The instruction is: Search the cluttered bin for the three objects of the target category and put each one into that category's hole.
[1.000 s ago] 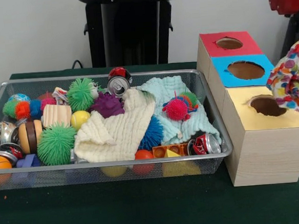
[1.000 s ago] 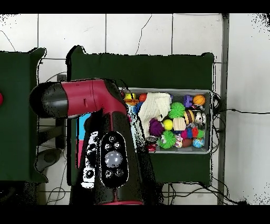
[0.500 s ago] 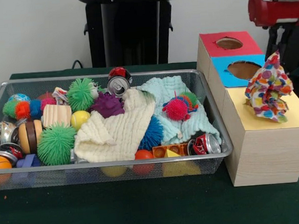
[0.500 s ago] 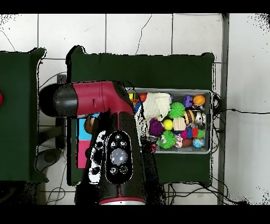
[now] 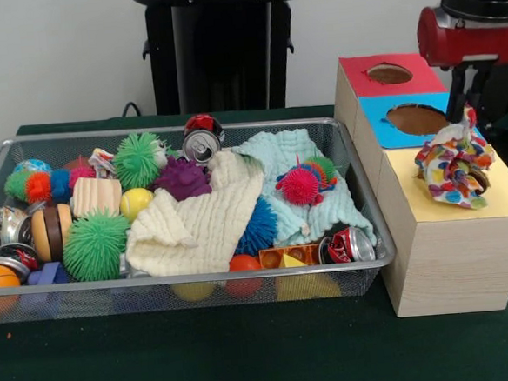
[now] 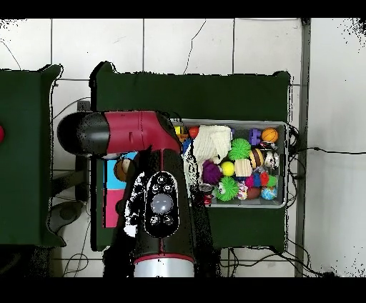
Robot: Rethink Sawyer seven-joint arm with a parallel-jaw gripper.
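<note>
One wad in play: a crumpled white paper wad printed with red, blue, yellow and green spots (image 5: pixel 455 171) sits over the round cut-out in the yellow top of the pale wooden box (image 5: pixel 499 199), hiding most of the opening.
Gripper: the red and black arm's gripper (image 5: pixel 468 116) hangs directly above the wad, one dark finger (image 5: pixel 458 96) reaching its upper tip; I cannot tell whether it pinches the paper or has let go.
Overhead: the arm's red housing (image 6: pixel 132 132) covers most of the boxes, but parts of the blue and red tops still show there.
Bin: the shallow silver wire-mesh basket (image 5: pixel 180 130) lies just left of the boxes, packed with spiky rubber balls, crushed cans, a cream cloth (image 5: pixel 199 220) and a pale blue-green cloth (image 5: pixel 301 174); no other spotted wad shows on top.
Stage, as I judge: first drop under way, two wads yet to be found.
Risk one: the wad looks as wide as the hole, so it may bridge the rim and perch there.
Risk two: paper snagged on the finger could lift out again when the arm rises.
Risk three: an off-centre release could roll it onto the table.
</note>
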